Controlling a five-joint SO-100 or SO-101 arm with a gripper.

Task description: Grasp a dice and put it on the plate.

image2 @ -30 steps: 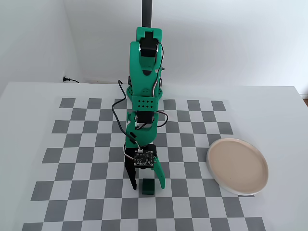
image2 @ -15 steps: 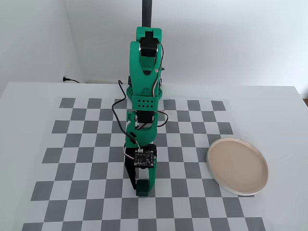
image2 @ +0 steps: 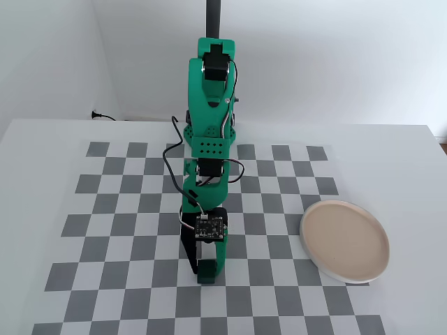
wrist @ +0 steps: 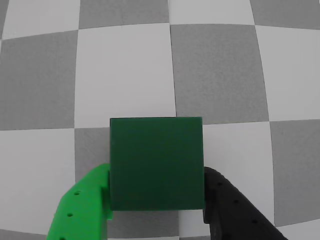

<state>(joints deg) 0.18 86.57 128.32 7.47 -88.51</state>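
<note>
A small dark green plain-faced cube, the dice (wrist: 156, 163), sits clamped between the gripper's (wrist: 156, 200) bright green and black fingers above the grey-and-white checkerboard mat (wrist: 125, 75). The round beige-pink, white-rimmed plate (image2: 344, 241) lies well apart, to the right in the fixed view.

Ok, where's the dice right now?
The dice sits between the jaws in the wrist view; in the fixed view it is low at centre on the checkerboard, left of the plate.
</note>
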